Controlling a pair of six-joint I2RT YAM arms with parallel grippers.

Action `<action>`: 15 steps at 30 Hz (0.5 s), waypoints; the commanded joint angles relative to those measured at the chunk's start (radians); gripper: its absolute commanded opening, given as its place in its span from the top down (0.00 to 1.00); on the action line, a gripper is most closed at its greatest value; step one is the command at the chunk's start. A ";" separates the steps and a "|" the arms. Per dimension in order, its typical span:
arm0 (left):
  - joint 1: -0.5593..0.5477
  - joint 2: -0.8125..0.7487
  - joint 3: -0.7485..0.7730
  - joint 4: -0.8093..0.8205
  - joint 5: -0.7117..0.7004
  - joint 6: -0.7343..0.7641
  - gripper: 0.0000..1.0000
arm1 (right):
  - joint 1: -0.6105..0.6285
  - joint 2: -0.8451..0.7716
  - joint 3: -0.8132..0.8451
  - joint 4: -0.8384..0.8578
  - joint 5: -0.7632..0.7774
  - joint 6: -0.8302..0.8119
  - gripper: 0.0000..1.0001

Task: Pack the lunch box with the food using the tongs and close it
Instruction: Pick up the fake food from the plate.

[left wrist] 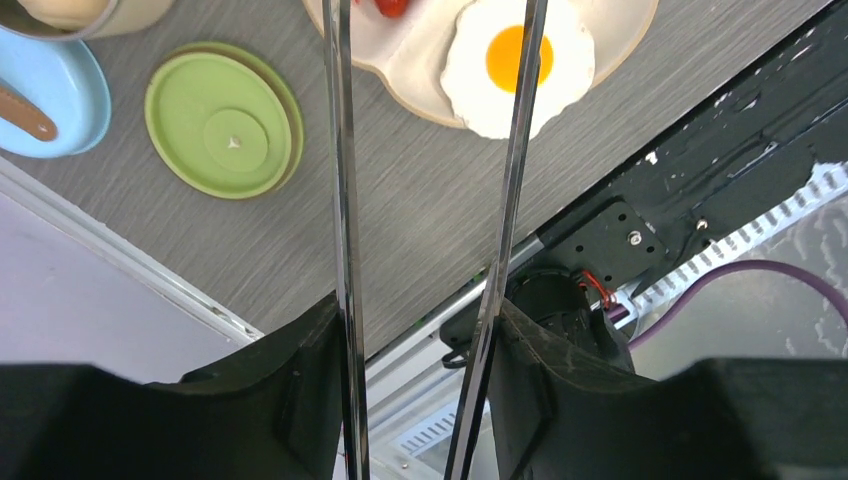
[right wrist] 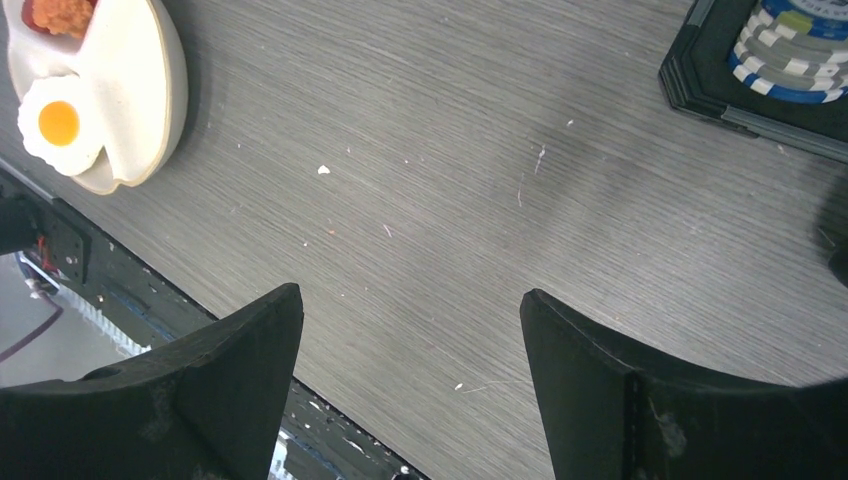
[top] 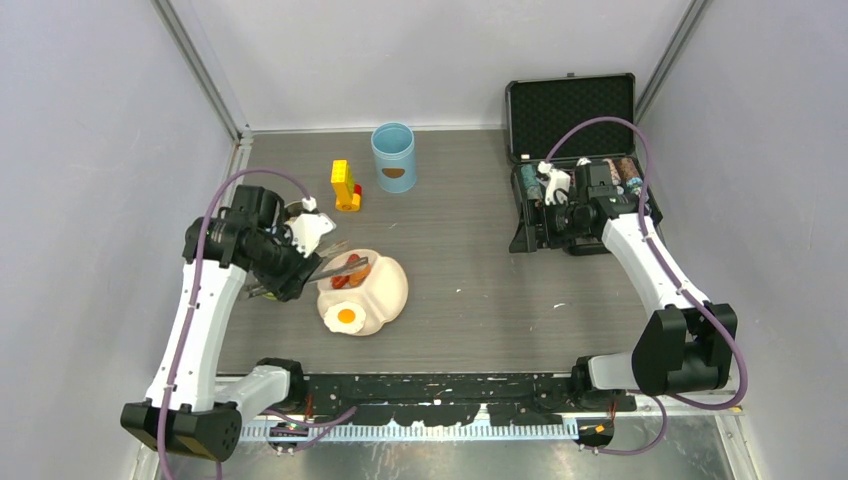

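Note:
My left gripper (left wrist: 418, 310) (top: 300, 262) is shut on the tongs (left wrist: 341, 190) (top: 340, 268), one silver arm against each finger, still spread apart. Their tips reach over the cream plate (top: 392, 290) near the red sausages (top: 352, 272) and past the fried egg (left wrist: 515, 60) (top: 346, 317). The light-blue lunch box canister (top: 393, 157) stands open at the back. Its blue lid (left wrist: 45, 95), green lid (left wrist: 222, 125) and steel bowl (left wrist: 90, 12) lie left of the plate. My right gripper (right wrist: 412, 300) (top: 540, 225) hangs open and empty over bare table, right of the plate (right wrist: 130, 90).
A black foam-lined case (top: 572, 110) lies open at the back right, with poker chips (right wrist: 790, 60) in it. A yellow block toy (top: 345, 185) stands left of the canister. A brown nugget (right wrist: 62, 15) sits on the plate. Grey walls enclose the table.

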 commanded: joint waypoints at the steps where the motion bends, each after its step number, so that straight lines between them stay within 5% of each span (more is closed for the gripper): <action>1: 0.003 -0.021 -0.064 0.025 -0.050 0.045 0.50 | 0.009 -0.027 -0.010 0.028 0.015 -0.024 0.16; 15: -0.012 0.082 -0.105 0.153 -0.098 0.040 0.48 | 0.008 -0.035 -0.014 0.020 0.025 -0.029 0.16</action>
